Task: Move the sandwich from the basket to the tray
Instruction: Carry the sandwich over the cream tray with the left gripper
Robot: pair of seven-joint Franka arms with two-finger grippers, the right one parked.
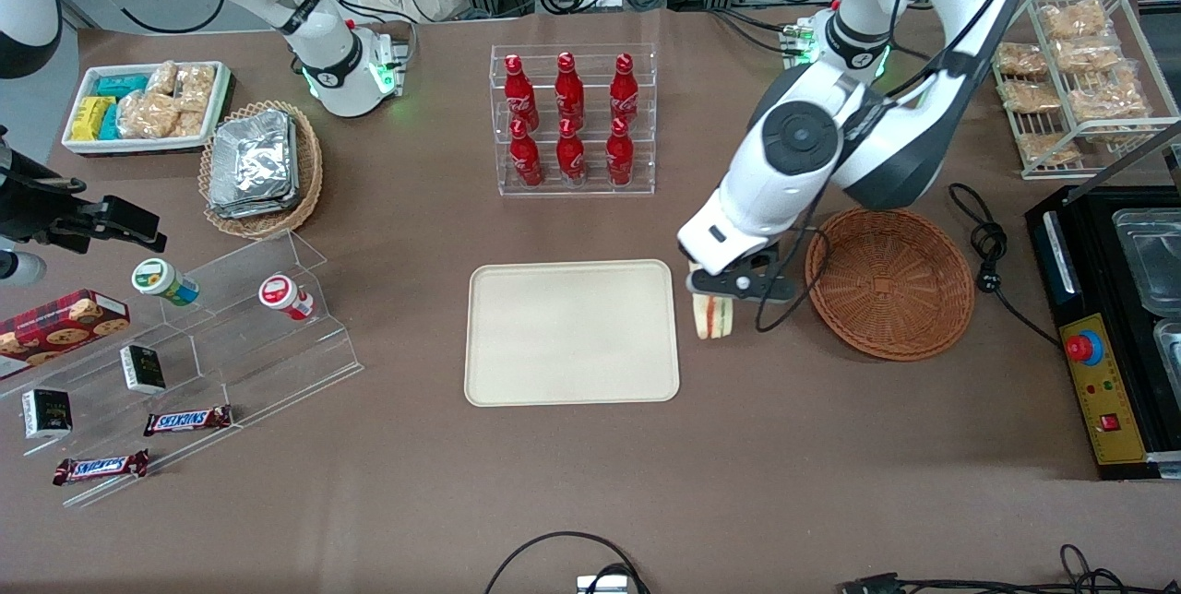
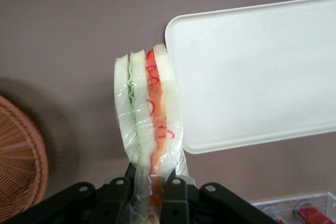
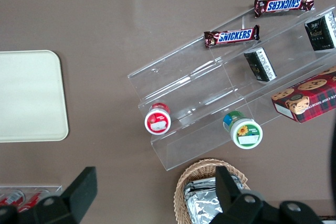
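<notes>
A brown table (image 1: 830,483) is filling the scene, with cables and rack frames crowding its edge farthest from the front camera. The cream-beige tray (image 1: 572,332) is lying flat at the middle, rounded at its corners and low-rimmed. At about three o'clock from it, toward the working arm's end, the reddish-brown woven basket (image 1: 890,283) is sitting with a small square weave at its centre.

Between tray and basket the gripper (image 1: 715,291) is hanging above the table, its fingers (image 2: 176,203) pressing in on the sandwich (image 2: 148,114) from both sides. The wedge is hanging upright in clear film, pale bread slices alternating with a green layer and a red-orange one along the cut edge. In the front view it is showing just beside the tray's rim, at three o'clock from the tray's centre; whether it is overlapping that rim is hard to judge.

At twelve o'clock from the tray, a clear rack (image 1: 573,119) is holding six red bottles with what seems to be Coca-Cola script. Toward the parked arm's end, two bars (image 3: 231,36) are reading "SNICKERS" on stepped clear shelving (image 3: 210,103).
</notes>
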